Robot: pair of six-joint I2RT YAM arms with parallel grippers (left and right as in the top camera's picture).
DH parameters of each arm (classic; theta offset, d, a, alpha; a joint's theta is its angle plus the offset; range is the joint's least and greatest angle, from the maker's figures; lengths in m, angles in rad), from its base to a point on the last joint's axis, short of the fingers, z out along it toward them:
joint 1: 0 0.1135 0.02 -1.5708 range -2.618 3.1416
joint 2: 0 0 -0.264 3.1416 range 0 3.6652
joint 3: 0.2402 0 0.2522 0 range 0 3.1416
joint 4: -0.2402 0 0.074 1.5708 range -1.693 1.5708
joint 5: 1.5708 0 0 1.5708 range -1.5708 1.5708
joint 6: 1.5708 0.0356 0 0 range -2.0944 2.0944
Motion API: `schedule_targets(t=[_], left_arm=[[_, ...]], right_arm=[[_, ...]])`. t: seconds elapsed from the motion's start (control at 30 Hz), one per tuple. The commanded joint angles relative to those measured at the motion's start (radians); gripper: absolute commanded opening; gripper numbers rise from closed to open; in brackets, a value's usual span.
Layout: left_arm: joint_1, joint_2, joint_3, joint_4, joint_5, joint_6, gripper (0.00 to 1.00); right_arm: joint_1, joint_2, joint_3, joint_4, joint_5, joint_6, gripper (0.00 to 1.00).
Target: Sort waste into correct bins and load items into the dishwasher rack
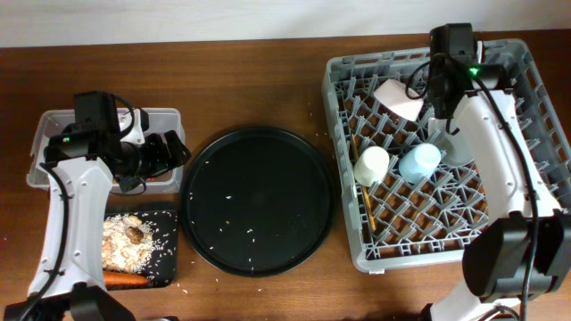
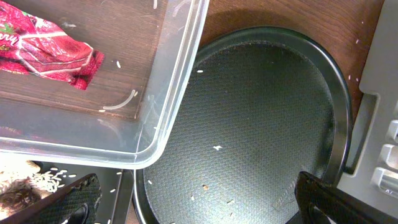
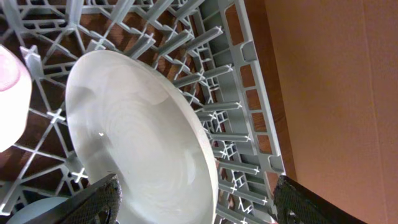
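Note:
The grey dishwasher rack [image 1: 535,134] holds the white bowl [image 1: 398,98], the cream cup [image 1: 371,166] and the light-blue cup [image 1: 419,162]. The pale plate [image 3: 137,130] stands on edge among the pegs. My right gripper [image 3: 205,202] is open, one finger on each side of the plate's rim, not closed on it; it also shows in the overhead view [image 1: 437,105]. My left gripper [image 2: 199,208] is open and empty by the clear tub's [image 2: 180,93] right wall. The red wrapper [image 2: 43,46] lies in the tub. The flat black tray [image 1: 165,267] holds rice [image 1: 120,245], a brown scrap [image 1: 135,234] and the carrot [image 1: 125,279].
A large round black tray [image 1: 257,201] with a few stray rice grains sits between the bins and the rack. Wooden chopsticks [image 1: 366,203] lie in the rack's left side. The rack's right wall [image 3: 261,99] borders bare brown table [image 3: 336,93].

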Motion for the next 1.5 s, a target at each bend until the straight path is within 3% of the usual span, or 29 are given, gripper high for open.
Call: schedule_targets(t=[0.0, 0.03, 0.1, 0.13, 0.5, 0.87, 1.07, 1.13, 1.2, 1.3, 1.33, 1.4, 1.47], left_arm=[[0.006, -0.011, 0.013, -0.001, 0.0, 0.016, 0.99], [0.006, -0.011, 0.013, -0.001, 0.0, 0.016, 0.99], [0.006, -0.011, 0.013, -0.001, 0.0, 0.016, 0.99], [0.006, -0.011, 0.013, -0.001, 0.0, 0.016, 0.99], [0.006, -0.011, 0.013, -0.001, 0.0, 0.016, 0.99], [0.006, -0.011, 0.013, -0.001, 0.0, 0.016, 0.99], [0.006, -0.011, 0.013, -0.001, 0.0, 0.016, 0.99], [0.006, -0.011, 0.013, -0.001, 0.0, 0.016, 0.99], [0.006, -0.011, 0.013, -0.001, 0.0, 0.016, 0.99], [0.006, -0.011, 0.013, -0.001, 0.0, 0.016, 0.99], [0.006, -0.011, 0.013, -0.001, 0.0, 0.016, 0.99], [0.006, -0.011, 0.013, -0.001, 0.0, 0.016, 0.99], [0.006, -0.011, 0.013, -0.001, 0.0, 0.016, 0.99]], right_arm=[[0.041, -0.109, 0.015, -0.011, -0.069, 0.035, 0.88], [0.06, -0.143, 0.015, -0.023, -0.193, 0.042, 0.99], [0.08, -0.165, 0.014, -0.022, -0.478, 0.042, 0.99], [0.08, -0.159, 0.014, -0.022, -0.516, 0.042, 0.99], [0.086, -0.195, 0.013, -0.023, -0.518, 0.042, 0.99], [0.086, -0.96, 0.013, -0.024, -0.518, 0.042, 0.99], [0.086, -1.314, 0.002, -0.229, -0.523, 0.042, 0.99], [0.086, -1.416, -0.11, -0.223, -0.545, 0.046, 0.99], [0.085, -1.566, -0.386, -0.096, -0.623, 0.046, 0.99], [0.085, -1.737, -0.893, 0.4, -0.719, 0.046, 0.99], [0.084, -1.787, -1.12, 0.665, -0.734, 0.068, 0.99], [0.068, -1.806, -1.363, 0.997, -0.735, 0.161, 0.99], [0.064, -1.806, -1.528, 1.165, -0.735, 0.206, 0.99]])
